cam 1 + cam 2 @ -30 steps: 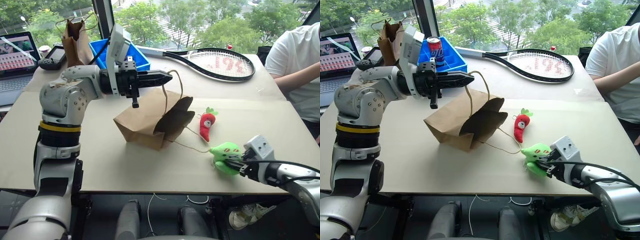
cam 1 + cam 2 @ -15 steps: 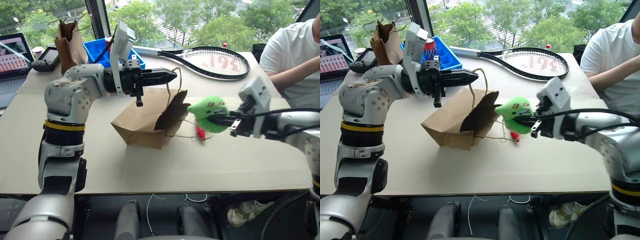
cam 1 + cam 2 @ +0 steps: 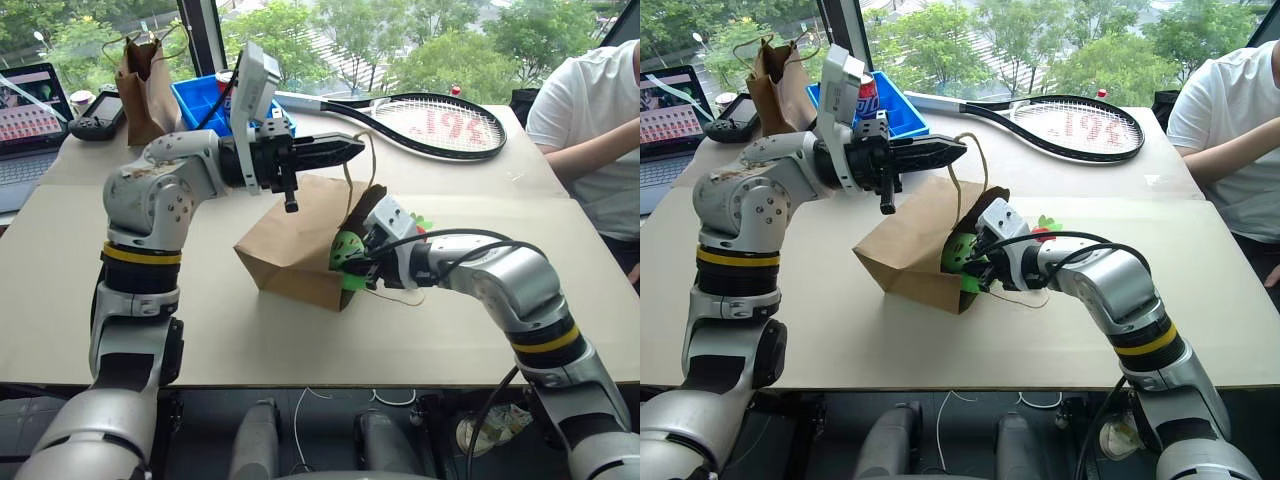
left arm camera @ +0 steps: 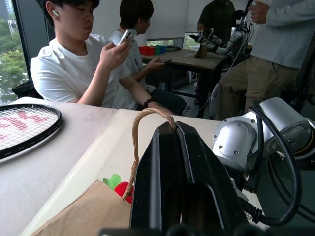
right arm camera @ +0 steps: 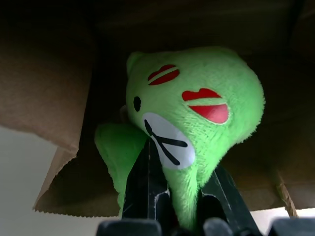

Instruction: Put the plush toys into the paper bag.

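1. Our right hand (image 3: 978, 262) has swung in from the near right edge of the desk (image 3: 300, 340) to the mouth of the paper bag (image 3: 290, 245), and the green toy (image 5: 197, 118) came along with it
2. The right hand is pinching the green toy low on its body, and the toy now sits just inside the open mouth of the bag, with brown paper above it and on both sides
3. Our left hand (image 3: 345, 150) is pressed together on one twisted handle (image 4: 140, 142) of the bag and holds it up, so the mouth is open
4. The red toy (image 3: 1043, 232) lies on the desk just behind our right arm, close to the bag mouth, and is partly hidden
5. We think the step now is dropping the green toy in; next we should push it a little deeper, let go, and pull the right hand out without dragging the bag
6. After that the red toy is left to pick up
7. The other loose handle (image 3: 395, 295) lies on the desk under our right hand and could catch on it
8. A racket (image 3: 430, 120), a blue box (image 3: 205, 100), a darker bag (image 3: 145, 75) and a laptop (image 3: 30, 110) sit far back, well apart from our work, and a person (image 3: 590, 130) sits at the right side
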Controlling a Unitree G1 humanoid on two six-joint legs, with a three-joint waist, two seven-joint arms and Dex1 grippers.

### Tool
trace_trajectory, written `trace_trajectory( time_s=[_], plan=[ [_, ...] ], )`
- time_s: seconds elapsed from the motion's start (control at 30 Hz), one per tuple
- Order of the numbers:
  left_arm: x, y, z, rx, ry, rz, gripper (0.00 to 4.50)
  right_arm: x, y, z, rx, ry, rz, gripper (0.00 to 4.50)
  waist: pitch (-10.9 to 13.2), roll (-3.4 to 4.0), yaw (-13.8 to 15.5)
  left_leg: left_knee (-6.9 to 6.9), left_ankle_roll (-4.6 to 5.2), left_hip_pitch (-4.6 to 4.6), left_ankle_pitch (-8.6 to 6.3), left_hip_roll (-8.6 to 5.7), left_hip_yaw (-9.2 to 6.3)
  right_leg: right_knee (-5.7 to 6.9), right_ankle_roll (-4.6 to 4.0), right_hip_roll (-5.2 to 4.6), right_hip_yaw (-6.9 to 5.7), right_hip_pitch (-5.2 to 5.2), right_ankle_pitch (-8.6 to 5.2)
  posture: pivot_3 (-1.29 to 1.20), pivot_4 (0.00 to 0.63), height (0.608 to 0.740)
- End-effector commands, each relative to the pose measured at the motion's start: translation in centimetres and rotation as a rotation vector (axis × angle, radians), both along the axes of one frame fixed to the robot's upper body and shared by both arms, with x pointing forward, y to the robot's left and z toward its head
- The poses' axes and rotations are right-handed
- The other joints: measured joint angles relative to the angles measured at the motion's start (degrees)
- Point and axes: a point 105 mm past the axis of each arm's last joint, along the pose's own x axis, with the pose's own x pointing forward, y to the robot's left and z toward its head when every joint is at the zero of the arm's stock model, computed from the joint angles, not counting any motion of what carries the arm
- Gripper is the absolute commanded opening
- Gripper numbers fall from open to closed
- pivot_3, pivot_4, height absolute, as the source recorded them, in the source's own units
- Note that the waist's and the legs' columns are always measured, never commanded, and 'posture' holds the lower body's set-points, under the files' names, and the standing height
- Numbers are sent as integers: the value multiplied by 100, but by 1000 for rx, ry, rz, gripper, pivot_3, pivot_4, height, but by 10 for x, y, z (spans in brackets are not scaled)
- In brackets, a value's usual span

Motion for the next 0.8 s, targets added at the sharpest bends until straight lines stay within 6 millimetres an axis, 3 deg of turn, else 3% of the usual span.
trace_trajectory(
  time_s=[0.03,0.07,0.13,0.33,0.37,0.5,0.67,0.8],
  plan=[
    [-8,-3,8,-32,-31,-21,0,5,14,10,89,-63,-18,52,0,0,-7,0,0,0,0,1,0,2,1,1,0,-1,0,0,150,740],
    [-9,-3,7,-34,-29,-20,0,7,17,8,102,-73,-29,52,0,0,-14,-1,0,0,0,3,-1,2,2,4,0,-1,1,0,150,740],
    [-9,-3,7,-38,-24,-16,0,8,21,3,113,-95,-37,950,0,0,-23,-2,0,0,0,6,-4,3,5,10,0,-2,3,0,150,740],
    [-10,0,1,-35,-9,-5,0,7,16,3,210,-126,-100,2846,0,1,-18,-2,-1,1,0,6,-5,1,5,11,1,2,4,0,150,740],
    [-10,0,1,-32,-8,-3,0,5,12,5,222,-128,-109,3033,0,1,-18,-2,-1,1,0,7,-5,2,5,12,0,2,4,0,150,740],
    [-9,1,-2,-29,-5,4,0,1,-18,13,241,-152,-174,4472,0,1,-10,-2,-1,0,0,7,-6,2,3,13,1,1,4,0,150,740],
    [-8,3,-5,-19,4,18,0,7,-77,32,228,-217,-346,4472,0,2,12,-2,-1,0,0,6,-6,-2,-5,12,1,3,-1,0,150,740],
    [-6,3,-6,-15,7,23,0,27,-117,37,223,-250,-537,4472,0,2,-26,-4,-1,7,0,9,-6,-1,-23,16,3,3,-9,0,150,740]
  ],
)
